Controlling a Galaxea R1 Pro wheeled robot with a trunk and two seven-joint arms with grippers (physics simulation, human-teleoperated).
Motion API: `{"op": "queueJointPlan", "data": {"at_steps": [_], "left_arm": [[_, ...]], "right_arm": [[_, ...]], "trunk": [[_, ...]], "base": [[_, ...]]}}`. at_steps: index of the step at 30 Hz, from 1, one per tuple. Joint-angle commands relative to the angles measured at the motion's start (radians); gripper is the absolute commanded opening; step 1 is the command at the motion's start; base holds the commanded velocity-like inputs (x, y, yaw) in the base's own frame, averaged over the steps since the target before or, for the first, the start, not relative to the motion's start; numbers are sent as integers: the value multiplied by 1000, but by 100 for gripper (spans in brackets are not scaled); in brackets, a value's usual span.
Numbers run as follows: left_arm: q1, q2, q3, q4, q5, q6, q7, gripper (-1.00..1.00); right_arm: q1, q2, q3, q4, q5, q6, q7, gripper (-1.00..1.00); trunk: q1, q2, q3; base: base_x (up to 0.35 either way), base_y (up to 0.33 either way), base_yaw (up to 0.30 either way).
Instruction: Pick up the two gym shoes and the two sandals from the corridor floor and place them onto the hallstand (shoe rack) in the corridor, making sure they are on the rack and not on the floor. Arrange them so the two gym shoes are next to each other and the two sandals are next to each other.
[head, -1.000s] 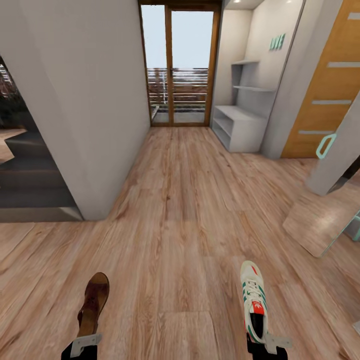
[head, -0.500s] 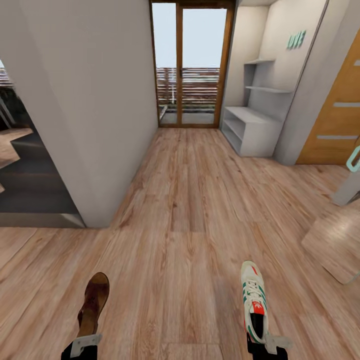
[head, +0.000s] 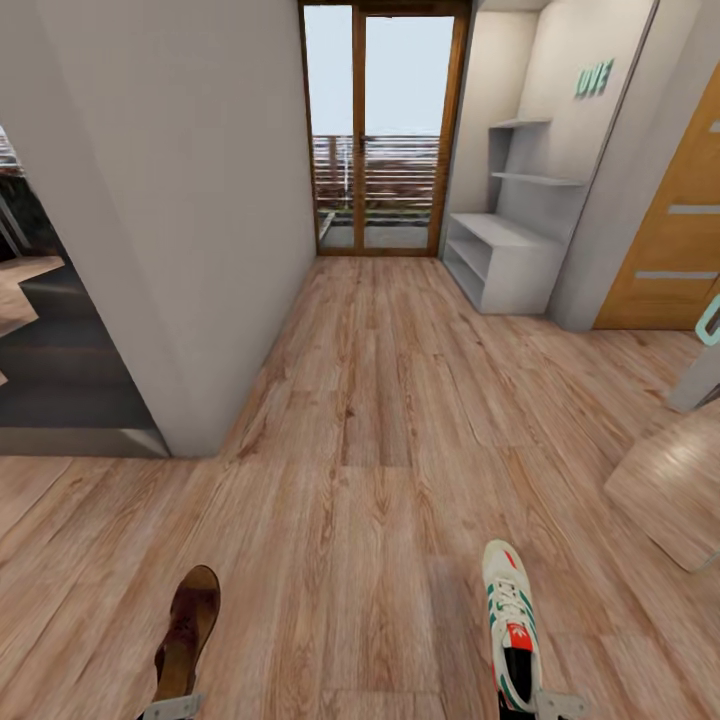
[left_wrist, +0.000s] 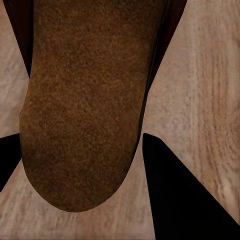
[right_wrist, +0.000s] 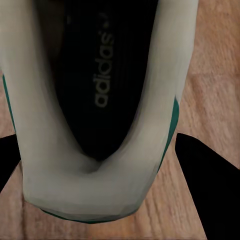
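Both my arms reach low and forward, barely entering the head view at its bottom edge. My left gripper (head: 168, 708) is clamped on the heel end of a flat brown leather sandal (head: 187, 633), whose toe points ahead down the corridor; in the left wrist view the sandal's rough brown surface (left_wrist: 85, 100) runs between my dark fingers (left_wrist: 180, 200). My right gripper (head: 540, 706) grips the heel of a white low-top gym shoe with green side stripes and a red tongue patch (head: 510, 625), toe also pointing ahead. The right wrist view looks into its dark, lettered insole (right_wrist: 100, 85).

Beneath both shoes lies the light brown wood-grain plank floor (head: 380, 420). A pale grey wall (head: 190, 200) stands on the left. At the corridor's far end is a wood-framed glass door (head: 385, 125), and to its right the pale grey-white hallstand with open shelf slots and stepped wall shelves (head: 500, 255), well apart from me. An orange-brown door (head: 670, 240) stands further right.
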Motion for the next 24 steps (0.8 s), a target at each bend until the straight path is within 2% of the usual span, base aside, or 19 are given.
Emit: {"op": "queueJointPlan", "data": {"at_steps": [1, 6, 24], "left_arm": [[0, -1, 3, 1, 2, -2, -3, -100], [0, -2, 2, 1, 2, -2, -3, -100], [2, -2, 2, 1, 1, -3, -2, -100]], "right_arm": [[-1, 0, -3, 2, 0, -4, 1, -100], [-1, -1, -3, 5, 0, -4, 0, -100], [-1, 1, -3, 5, -1, -10, -2, -100]], "trunk": [[0, 0, -1], [0, 0, -1], [0, 0, -1]], "base": [[13, 0, 0], [163, 0, 0], [332, 0, 0]]}}
